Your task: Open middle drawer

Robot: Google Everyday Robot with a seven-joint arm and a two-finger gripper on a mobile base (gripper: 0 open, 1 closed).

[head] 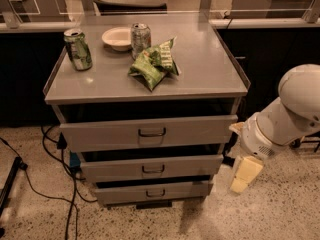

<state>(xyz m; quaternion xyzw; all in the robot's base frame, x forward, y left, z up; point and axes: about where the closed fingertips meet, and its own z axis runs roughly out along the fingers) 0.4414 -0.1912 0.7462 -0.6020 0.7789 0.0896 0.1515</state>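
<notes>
One claw [245, 175] hangs low to the right of the grey cabinet, near the floor and apart from every drawer. It is fully open. The middle drawer [115, 168] lies between the top drawer [100, 134] and the lowest drawer [125, 194], and a dark gap shows above its front. On the table [210, 69] stand a green can [78, 49], a silver can [140, 34], a bowl [117, 37] and green snack bags [152, 64].
</notes>
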